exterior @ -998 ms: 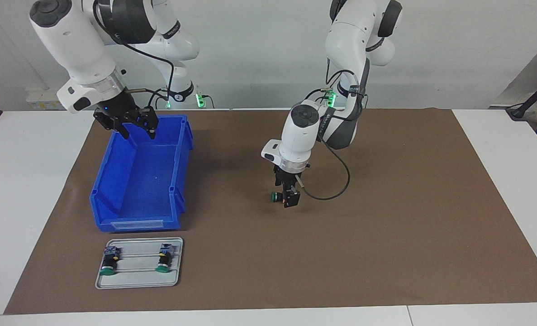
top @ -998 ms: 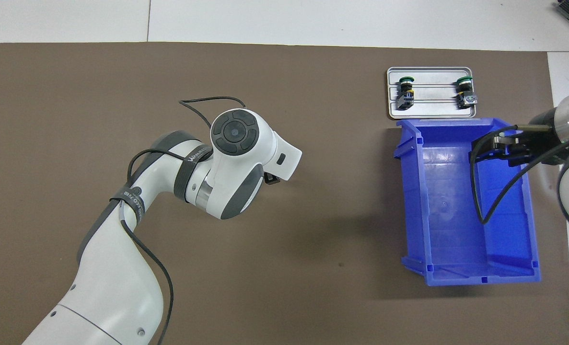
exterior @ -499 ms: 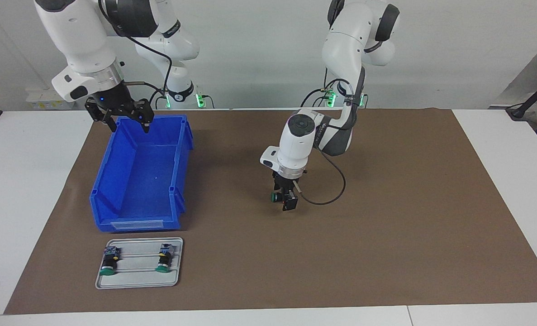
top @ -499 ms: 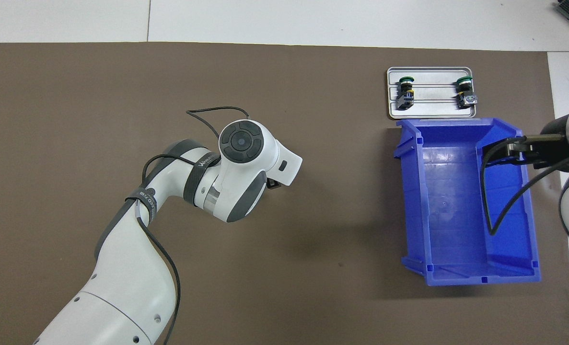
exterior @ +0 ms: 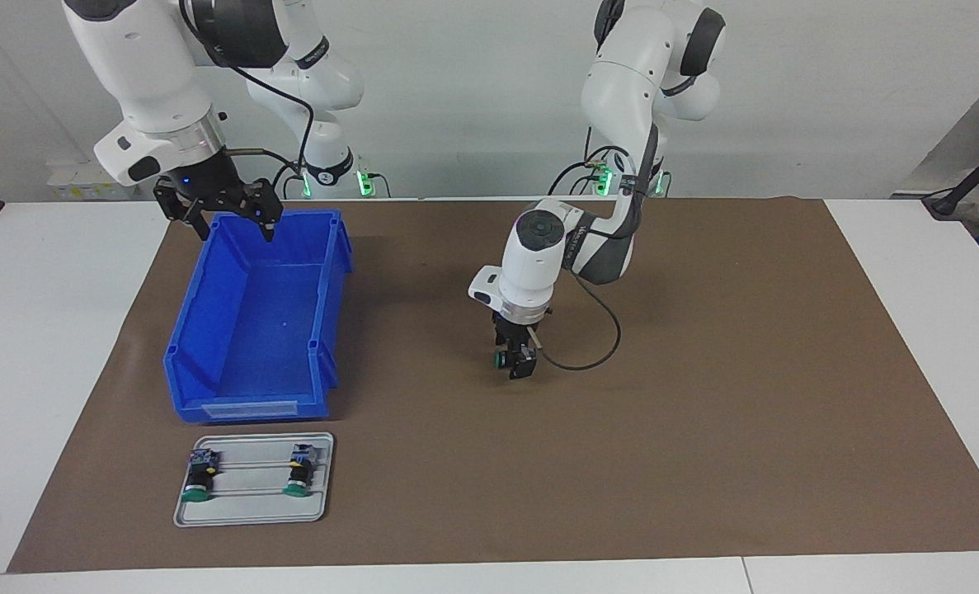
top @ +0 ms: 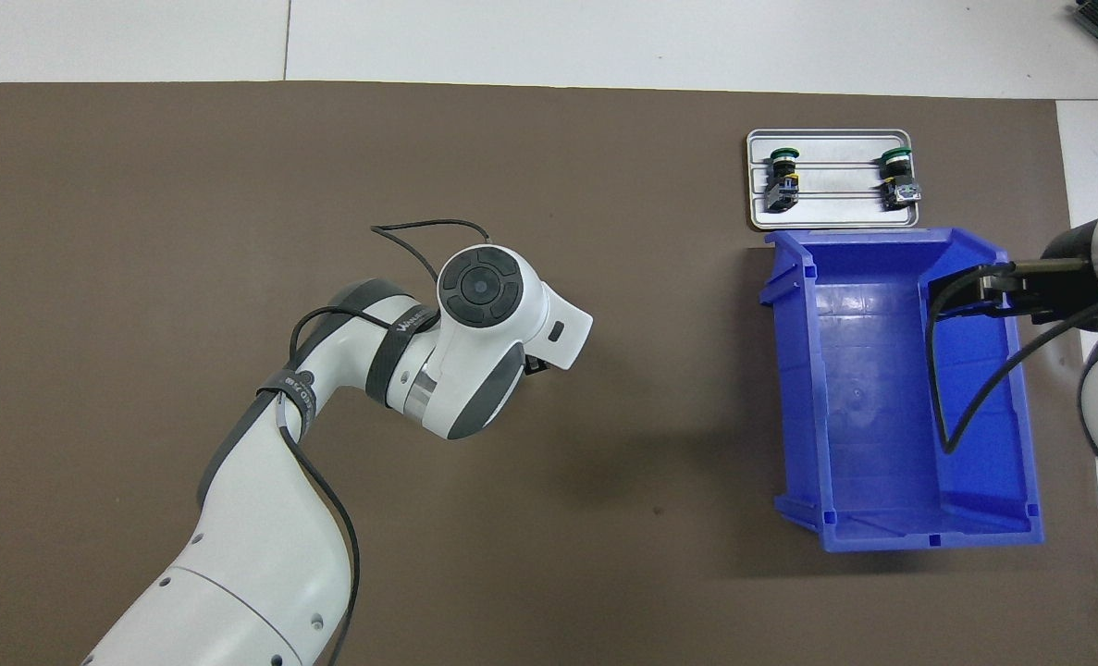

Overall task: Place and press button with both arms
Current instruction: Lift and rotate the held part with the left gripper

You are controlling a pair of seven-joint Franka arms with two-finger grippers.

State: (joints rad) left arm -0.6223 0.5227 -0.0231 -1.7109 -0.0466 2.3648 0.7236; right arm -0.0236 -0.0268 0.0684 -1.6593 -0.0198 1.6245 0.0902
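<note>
While my left gripper starts closing around the button on the mat, its long axis lies level, green cap toward the bin; right gripper gapes wide.

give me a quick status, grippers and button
Left gripper starting to close around the button, low over mid-mat. Right gripper open, above blue bin half nearest tray. Nothing in the way.

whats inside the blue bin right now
Nothing shows inside the blue bin: its floor looks bare. In the overhead view the right hand and its cable hang over the right side, toward the tray end, covering a little of it.
</note>
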